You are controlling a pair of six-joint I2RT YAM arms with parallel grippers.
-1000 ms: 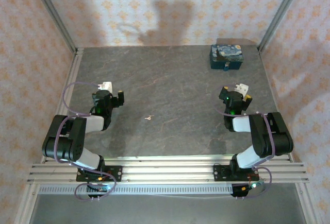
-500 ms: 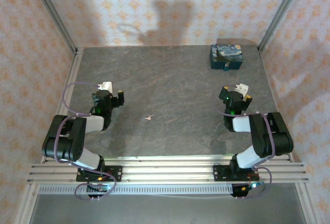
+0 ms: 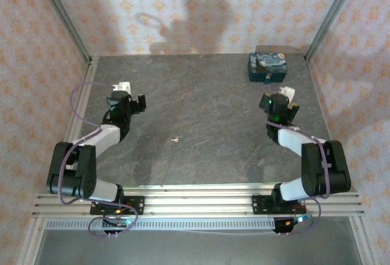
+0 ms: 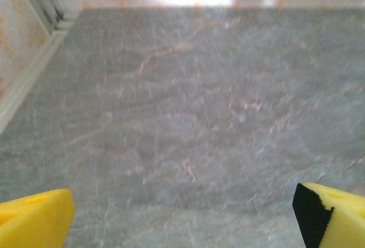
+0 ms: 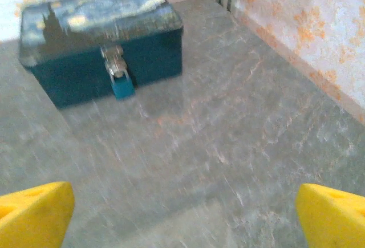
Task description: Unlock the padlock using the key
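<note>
The key [image 3: 175, 139] is a tiny pale sliver lying flat on the grey table [image 3: 201, 113], between the arms, nearer the left one. The padlock [image 5: 121, 84] looks small and teal and hangs from the metal hasp on the front of the blue swirl-painted box [image 5: 97, 14]; from above the padlock [image 3: 268, 80] is a dark speck. My right gripper [image 5: 185, 216] is open and empty, a short way in front of the box, facing the padlock. My left gripper [image 4: 182, 219] is open over bare table, far left of the key. From above, the left gripper [image 3: 127, 100] and right gripper [image 3: 279, 103] hover apart.
The blue box [image 3: 268, 67] stands at the back right corner by the wall. Metal frame rails [image 3: 85, 88] edge the table's left and right sides, and patterned walls close it in. The fingers [image 4: 34, 216] of the left gripper frame bare slate.
Both arms have stretched away from their bases. The right gripper has moved up toward the blue box, the left one toward the back left. The key has not moved.
</note>
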